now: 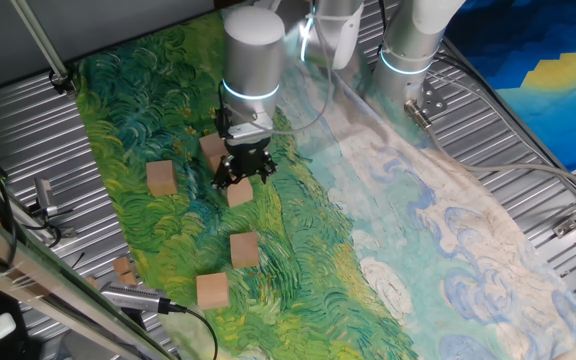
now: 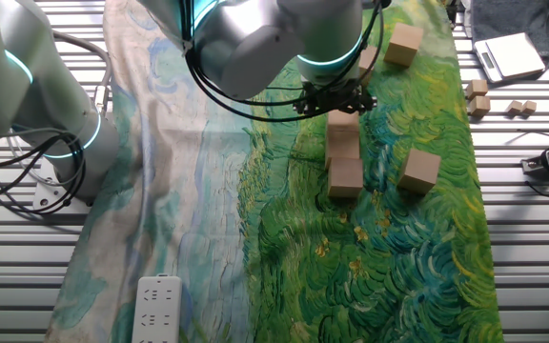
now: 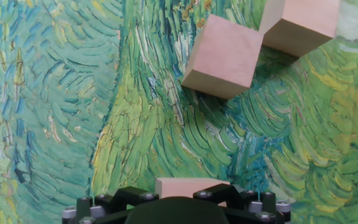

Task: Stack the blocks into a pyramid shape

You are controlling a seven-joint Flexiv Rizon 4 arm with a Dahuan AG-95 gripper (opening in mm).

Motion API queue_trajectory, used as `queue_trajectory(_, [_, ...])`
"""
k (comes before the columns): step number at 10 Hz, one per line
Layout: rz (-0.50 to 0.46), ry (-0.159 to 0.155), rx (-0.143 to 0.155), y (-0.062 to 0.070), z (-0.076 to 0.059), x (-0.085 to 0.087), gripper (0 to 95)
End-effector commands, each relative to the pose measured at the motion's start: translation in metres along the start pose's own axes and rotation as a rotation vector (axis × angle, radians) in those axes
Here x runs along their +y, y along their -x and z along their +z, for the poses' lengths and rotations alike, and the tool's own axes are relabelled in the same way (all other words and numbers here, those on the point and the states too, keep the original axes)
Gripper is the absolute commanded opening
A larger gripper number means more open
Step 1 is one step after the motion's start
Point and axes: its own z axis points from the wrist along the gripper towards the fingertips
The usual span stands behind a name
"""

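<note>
One fixed view: your gripper (image 1: 244,170) sits low over the painted cloth (image 1: 388,200), fingers open above a block (image 1: 239,193). Other blocks lie scattered: (image 1: 161,178), (image 1: 244,249), (image 1: 212,290), one behind the gripper (image 1: 211,148).

Other fixed view: three blocks in a touching row (image 2: 344,148) below the gripper, one beside (image 2: 418,170).

Hand view: open jaws above a block (image 3: 188,186); two more ahead (image 3: 224,56), (image 3: 303,23).

Silver-grey cylindrical arm (image 1: 253,55) with glowing cyan rings; thin black cables; black hand (image 1: 245,166) edged with screws.
</note>
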Motion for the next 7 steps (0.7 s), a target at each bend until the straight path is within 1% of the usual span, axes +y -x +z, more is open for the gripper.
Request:
queue_trajectory(1, [0.000,-0.004,0.003,0.000,-0.003,-0.002,95.0])
queue_trajectory(2, [0.000,-0.004,0.008,0.000,-0.011,-0.003,95.0])
queue_trajectory(5, [0.023,0.001,0.008,0.004,-0.034,-0.007,95.0])
queue_trajectory(6, [0.077,0.002,0.028,0.008,-0.052,-0.009,76.0])
queue_trajectory(7, [0.143,-0.005,0.071,0.013,-0.067,-0.011,38.0])
